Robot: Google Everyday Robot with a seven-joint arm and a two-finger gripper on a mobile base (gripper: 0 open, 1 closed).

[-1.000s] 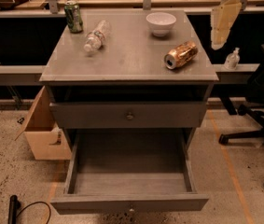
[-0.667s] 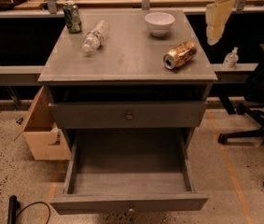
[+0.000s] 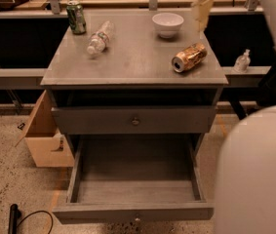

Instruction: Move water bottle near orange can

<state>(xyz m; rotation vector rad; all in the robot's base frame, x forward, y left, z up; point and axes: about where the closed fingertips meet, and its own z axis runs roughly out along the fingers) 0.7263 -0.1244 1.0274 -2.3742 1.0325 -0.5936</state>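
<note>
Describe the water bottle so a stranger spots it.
On the grey cabinet top, look left rear, away from the gripper above the right rear. The water bottle lies on its side beside the upright green can, the only clear plastic item there.

Single camera view: set high in front of the grey cabinet (image 3: 132, 65), facing its drawer fronts and tilted downward. Middle range, taking in the whole cabinet top, the open bottom drawer (image 3: 133, 191) and the floor (image 3: 8, 150). The robot's pale body (image 3: 257, 179) crowds the lower right corner. The gripper (image 3: 202, 11) hangs at the top edge, over the cabinet's far right corner.
</note>
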